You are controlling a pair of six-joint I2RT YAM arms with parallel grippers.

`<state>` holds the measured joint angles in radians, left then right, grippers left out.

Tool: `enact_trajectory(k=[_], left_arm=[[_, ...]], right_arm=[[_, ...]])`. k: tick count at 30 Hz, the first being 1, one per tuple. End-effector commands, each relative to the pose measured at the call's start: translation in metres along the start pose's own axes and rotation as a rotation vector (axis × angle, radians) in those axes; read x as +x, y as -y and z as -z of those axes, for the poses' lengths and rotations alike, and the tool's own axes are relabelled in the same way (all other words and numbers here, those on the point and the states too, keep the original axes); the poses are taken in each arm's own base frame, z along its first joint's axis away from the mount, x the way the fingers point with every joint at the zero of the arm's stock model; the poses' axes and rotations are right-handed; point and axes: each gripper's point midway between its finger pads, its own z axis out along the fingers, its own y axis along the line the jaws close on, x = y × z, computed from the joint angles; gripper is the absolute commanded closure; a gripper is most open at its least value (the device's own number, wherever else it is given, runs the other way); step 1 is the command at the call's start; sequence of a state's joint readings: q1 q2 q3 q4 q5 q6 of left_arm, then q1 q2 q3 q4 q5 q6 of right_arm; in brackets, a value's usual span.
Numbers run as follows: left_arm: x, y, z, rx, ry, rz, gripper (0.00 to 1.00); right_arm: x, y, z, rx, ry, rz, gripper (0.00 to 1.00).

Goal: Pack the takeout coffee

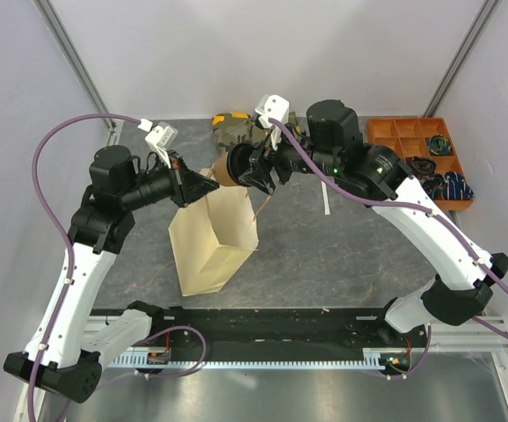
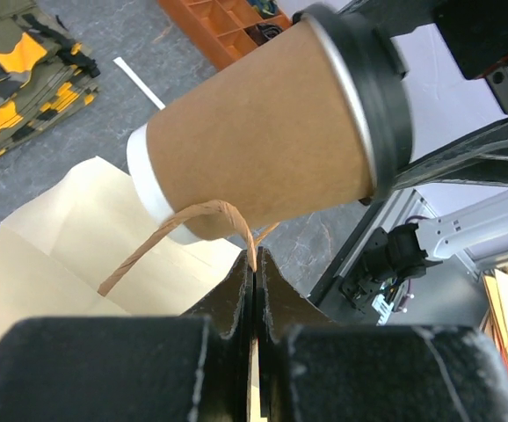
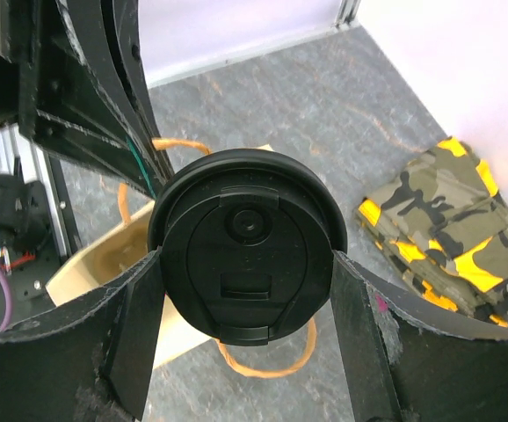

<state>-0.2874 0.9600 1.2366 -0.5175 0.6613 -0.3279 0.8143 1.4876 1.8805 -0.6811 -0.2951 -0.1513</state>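
The takeout coffee (image 2: 263, 132), a tan paper cup with a black lid (image 3: 247, 242), lies on its side in the air just above the mouth of the tan paper bag (image 1: 212, 233). My right gripper (image 3: 247, 264) is shut on it, one finger pressing each side just behind the lid, and the cup's base points toward the left arm. My left gripper (image 2: 256, 259) is shut on the bag's twisted paper handle (image 2: 175, 233) at the bag's upper rim and holds it up. In the top view the cup (image 1: 234, 167) hangs beside the left gripper (image 1: 210, 185).
A folded camouflage cloth (image 1: 236, 130) lies at the back of the table behind the bag. An orange compartment tray (image 1: 403, 132) with small parts sits at the back right. A thin white strip (image 1: 324, 198) lies under the right arm. The bag's other handle (image 3: 272, 360) hangs loose.
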Motion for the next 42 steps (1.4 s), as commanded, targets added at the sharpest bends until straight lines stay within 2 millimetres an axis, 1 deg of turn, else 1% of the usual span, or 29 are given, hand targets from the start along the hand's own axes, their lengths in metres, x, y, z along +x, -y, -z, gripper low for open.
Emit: enact_trajectory(k=[1, 4, 6, 7, 10, 11, 13, 14, 18, 22, 24, 28, 29, 31, 32, 33, 35, 36, 37, 38, 40, 41, 42], left_arm=[[-0.015, 0.021, 0.000, 0.127, 0.039, -0.122, 0.98], [-0.015, 0.026, 0.002, 0.149, 0.043, -0.136, 0.98], [-0.014, 0.029, 0.004, 0.164, 0.041, -0.139, 0.98], [-0.013, 0.034, 0.005, 0.193, 0.037, -0.147, 0.98], [-0.012, 0.042, 0.007, 0.246, 0.037, -0.172, 0.98], [-0.009, 0.043, 0.007, 0.262, 0.032, -0.176, 0.98], [-0.007, 0.050, 0.009, 0.311, 0.033, -0.207, 0.98], [-0.007, 0.050, 0.008, 0.316, 0.030, -0.207, 0.98], [-0.005, 0.050, 0.008, 0.326, 0.017, -0.187, 0.98], [0.005, 0.052, 0.009, 0.357, -0.008, -0.196, 0.98], [0.013, 0.053, 0.010, 0.382, -0.024, -0.210, 0.98], [0.026, 0.057, 0.012, 0.452, -0.037, -0.255, 0.98], [0.031, 0.057, 0.013, 0.454, -0.035, -0.254, 0.98], [0.030, 0.058, 0.014, 0.466, -0.003, -0.291, 0.98], [0.035, 0.056, 0.013, 0.465, -0.004, -0.289, 0.98], [0.035, 0.057, 0.014, 0.468, 0.005, -0.287, 0.98], [0.033, 0.056, 0.012, 0.463, 0.020, -0.279, 0.98], [0.033, 0.056, 0.011, 0.464, 0.016, -0.269, 0.98], [0.032, 0.053, 0.009, 0.453, 0.014, -0.255, 0.98], [0.031, 0.054, 0.008, 0.451, 0.014, -0.243, 0.98], [0.030, 0.053, 0.008, 0.458, 0.012, -0.245, 0.98], [0.030, 0.054, 0.007, 0.463, 0.011, -0.241, 0.98], [0.030, 0.054, 0.007, 0.468, 0.011, -0.243, 0.98]], right_arm=[[0.001, -0.005, 0.005, -0.029, -0.016, 0.028, 0.48], [0.006, -0.006, 0.006, -0.035, -0.031, 0.035, 0.48], [0.012, -0.010, 0.008, -0.051, -0.052, 0.030, 0.48], [0.015, -0.012, 0.009, -0.060, -0.056, 0.030, 0.48], [0.033, -0.016, 0.007, -0.084, -0.092, 0.038, 0.48], [0.044, -0.016, 0.004, -0.088, -0.116, 0.037, 0.48], [0.049, -0.016, 0.001, -0.093, -0.122, 0.047, 0.48], [0.058, -0.016, -0.003, -0.097, -0.140, 0.044, 0.48], [0.075, -0.011, -0.010, -0.075, -0.183, 0.037, 0.48], [0.090, -0.011, -0.012, -0.079, -0.221, 0.041, 0.49], [0.105, -0.012, -0.014, -0.089, -0.262, 0.051, 0.50], [0.124, -0.014, -0.016, -0.095, -0.303, 0.072, 0.51], [0.133, -0.015, -0.015, -0.096, -0.317, 0.066, 0.51], [0.130, -0.014, -0.019, -0.081, -0.278, 0.069, 0.51], [0.134, -0.016, -0.018, -0.086, -0.269, 0.068, 0.51], [0.129, -0.016, -0.021, -0.082, -0.236, 0.072, 0.51], [0.130, -0.021, -0.025, -0.099, -0.211, 0.057, 0.52], [0.123, -0.022, -0.029, -0.101, -0.175, 0.062, 0.52], [0.123, -0.025, -0.031, -0.112, -0.164, 0.060, 0.52], [0.130, -0.027, -0.034, -0.122, -0.174, 0.059, 0.52], [0.129, -0.030, -0.039, -0.131, -0.158, 0.068, 0.52], [0.131, -0.030, -0.041, -0.134, -0.159, 0.067, 0.53], [0.126, -0.030, -0.042, -0.132, -0.136, 0.071, 0.53]])
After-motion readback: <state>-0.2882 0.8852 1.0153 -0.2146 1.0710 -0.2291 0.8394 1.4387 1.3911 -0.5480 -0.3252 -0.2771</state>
